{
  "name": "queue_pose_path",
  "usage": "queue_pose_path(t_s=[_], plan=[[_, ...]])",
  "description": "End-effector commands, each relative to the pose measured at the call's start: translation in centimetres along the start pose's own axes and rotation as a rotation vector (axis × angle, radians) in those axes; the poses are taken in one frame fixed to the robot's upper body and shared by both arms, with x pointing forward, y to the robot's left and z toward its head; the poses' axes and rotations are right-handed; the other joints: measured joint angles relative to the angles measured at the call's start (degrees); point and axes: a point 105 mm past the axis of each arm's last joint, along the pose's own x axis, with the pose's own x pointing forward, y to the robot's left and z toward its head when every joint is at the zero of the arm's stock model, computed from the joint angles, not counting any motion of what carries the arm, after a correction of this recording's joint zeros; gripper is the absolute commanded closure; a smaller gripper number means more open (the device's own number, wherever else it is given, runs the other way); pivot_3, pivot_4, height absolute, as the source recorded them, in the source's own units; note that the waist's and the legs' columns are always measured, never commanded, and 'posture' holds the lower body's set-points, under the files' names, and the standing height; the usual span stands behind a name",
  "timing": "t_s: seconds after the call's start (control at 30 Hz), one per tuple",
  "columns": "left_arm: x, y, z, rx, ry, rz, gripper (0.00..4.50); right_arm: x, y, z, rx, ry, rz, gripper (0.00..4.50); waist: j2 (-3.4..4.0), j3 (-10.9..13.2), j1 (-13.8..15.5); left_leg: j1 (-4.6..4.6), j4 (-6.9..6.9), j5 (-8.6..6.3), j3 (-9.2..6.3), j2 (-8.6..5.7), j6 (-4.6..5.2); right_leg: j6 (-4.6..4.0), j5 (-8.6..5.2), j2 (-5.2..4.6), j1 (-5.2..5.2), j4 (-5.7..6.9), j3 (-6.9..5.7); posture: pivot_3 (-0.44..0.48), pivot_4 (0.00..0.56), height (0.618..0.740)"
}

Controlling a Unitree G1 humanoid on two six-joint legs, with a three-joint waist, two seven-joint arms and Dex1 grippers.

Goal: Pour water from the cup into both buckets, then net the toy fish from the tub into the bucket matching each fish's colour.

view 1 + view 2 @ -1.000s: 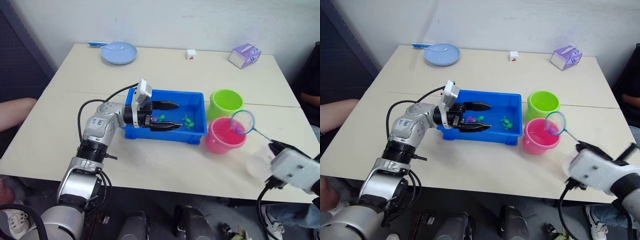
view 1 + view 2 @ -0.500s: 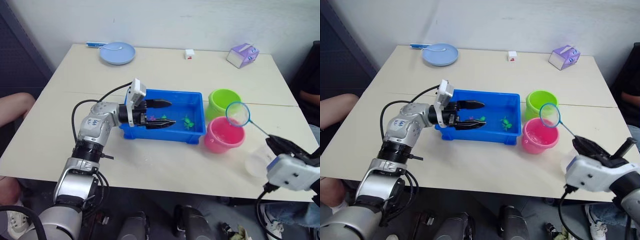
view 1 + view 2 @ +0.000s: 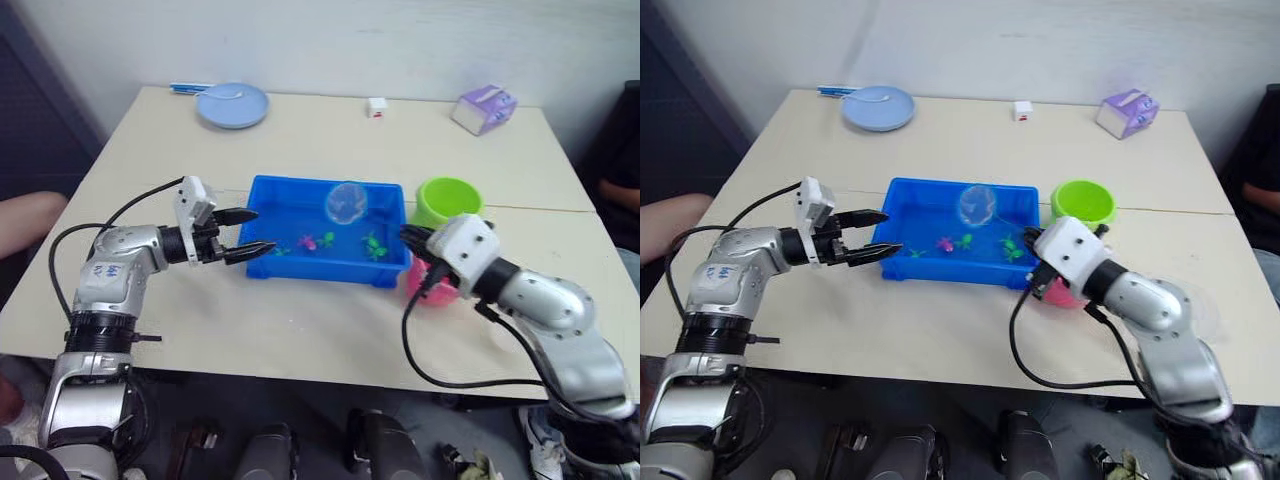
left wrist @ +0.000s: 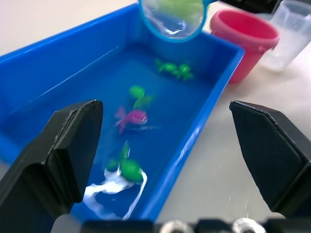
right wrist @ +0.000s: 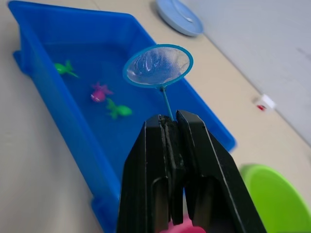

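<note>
Several fish [image 4: 130, 116], green and pink, lie in the tub [image 3: 262, 195]. The right hand [image 5: 169, 127], clamped on the handle, holds the net [image 3: 343, 201] above the water; a slanted dip could push fish aside or catch the rim. The left hand [image 3: 244, 233] hangs wide at the tub's left end. A second ago it was above the tub and the net hovered over the pink bucket [image 4: 245, 36].

Left gripper [image 4: 170, 160]: fingers spread wide, empty, facing the tub.
Tub [image 4: 58, 63]: blue, water inside.
Toy fish: green ones [image 4: 174, 69], one pink [image 4: 132, 116].
Net [image 4: 171, 17]: hoop above the tub's far end.
Pink bucket [image 4: 245, 36]: beside tub.
Clear cup [image 4: 292, 34]: beside pink bucket.
</note>
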Motion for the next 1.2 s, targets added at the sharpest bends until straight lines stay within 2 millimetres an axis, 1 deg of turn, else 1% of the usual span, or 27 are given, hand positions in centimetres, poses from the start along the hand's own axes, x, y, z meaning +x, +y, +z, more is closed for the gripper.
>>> queue_pose_path(t_s=[0.03,0.13,0.2,0.27,0.37,0.47,0.57,0.63,0.73,0.8,0.97,1.07,1.2], plan=[[-1.7,-0.2,1.6,0.053,-0.024,0.052,0.00,1.1,0.8,-0.5,-0.019,0.010,0.048,3.73,-0.01,0.00,-0.02,0.00,0.00,0.00,-0.01,-0.03,0.01,0.00,0.00,-0.04,0.01,-0.01,-0.01,0.000,0.150,0.740],[-2.4,-0.6,1.8,0.054,-0.024,0.078,0.00,1.5,1.1,-1.0,-0.023,0.024,0.071,3.73,-0.01,0.00,0.03,-0.04,0.01,-0.01,-0.11,-0.08,0.02,0.01,0.01,-0.10,0.03,-0.01,-0.05,0.000,0.150,0.740],[-2.7,-0.9,1.9,0.053,-0.026,0.090,0.00,1.5,1.1,-1.8,-0.042,0.051,0.087,3.73,-0.01,0.00,-0.18,-0.04,0.02,-0.01,-0.11,-0.08,0.02,0.01,0.01,-0.12,0.03,-0.02,-0.08,0.000,0.150,0.740],[-3.0,-1.2,1.9,0.051,-0.026,0.099,0.00,1.3,0.9,-2.5,-0.062,0.076,0.090,3.73,-0.01,0.00,-0.31,-0.04,0.01,-0.01,-0.09,-0.07,0.02,0.01,0.01,-0.12,0.03,-0.01,-0.07,0.000,0.150,0.740],[-3.1,-1.4,2.1,0.047,-0.029,0.109,0.00,1.0,0.3,-2.9,-0.071,0.089,0.079,3.73,0.00,0.00,-0.32,-0.02,0.01,-0.01,-0.09,-0.04,0.02,0.01,0.01,-0.09,0.03,0.00,-0.07,0.000,0.150,0.740],[-3.0,-1.4,2.2,0.046,-0.032,0.113,0.00,0.6,-0.1,-3.4,-0.092,0.114,0.064,3.73,-0.01,0.00,-0.31,-0.02,0.01,-0.01,-0.09,-0.01,0.01,0.01,0.01,-0.06,0.03,0.00,-0.07,0.000,0.150,0.740],[-2.5,-1.4,2.4,0.044,-0.043,0.108,0.00,0.8,0.4,-3.7,-0.126,0.121,0.092,3.73,-0.01,0.00,-0.30,-0.03,0.01,-0.01,-0.08,-0.02,0.01,0.01,0.01,-0.06,0.03,-0.01,-0.07,0.000,0.150,0.740],[-2.2,-1.5,2.5,0.044,-0.047,0.094,0.00,1.1,0.7,-3.8,-0.153,0.124,0.114,3.73,-0.01,0.00,-0.31,-0.03,0.01,-0.01,-0.07,-0.02,0.01,0.01,0.01,-0.06,0.03,-0.01,-0.07,0.000,0.150,0.740],[-1.8,-1.6,2.6,0.043,-0.052,0.085,0.00,2.0,0.9,-3.8,-0.215,0.124,0.139,3.73,-0.01,0.00,-0.33,-0.02,0.02,-0.01,-0.06,-0.02,0.01,0.01,0.01,-0.05,0.03,-0.01,-0.07,0.000,0.150,0.740],[-1.6,-1.6,2.6,0.043,-0.054,0.082,0.00,2.5,1.1,-3.8,-0.225,0.116,0.157,3.73,-0.01,0.00,-0.36,-0.02,0.03,-0.01,-0.04,-0.02,0.01,0.01,0.01,-0.05,0.03,-0.01,-0.06,0.000,0.150,0.740],[-1.6,-1.6,2.8,0.043,-0.063,0.081,0.00,3.2,2.0,-3.6,-0.143,0.094,0.207,3.73,-0.01,0.00,-0.36,-0.02,0.00,-0.01,-0.04,0.03,0.00,0.01,0.00,0.01,0.02,-0.02,-0.06,0.000,0.150,0.740],[-1.6,-1.7,2.7,0.043,-0.066,0.081,0.00,2.8,2.0,-2.9,0.033,0.056,0.198,3.73,-0.01,0.00,-0.35,-0.02,0.03,-0.01,-0.05,0.02,0.00,0.01,0.01,-0.01,0.03,-0.02,-0.06,0.000,0.150,0.740],[-1.6,-1.8,2.6,0.038,-0.072,0.084,0.00,2.2,1.8,-2.7,0.151,0.043,0.198,3.73,-0.01,0.00,-0.30,-0.03,0.02,-0.01,-0.05,0.01,0.01,0.01,0.01,-0.03,0.03,-0.02,-0.06,0.000,0.150,0.740]])
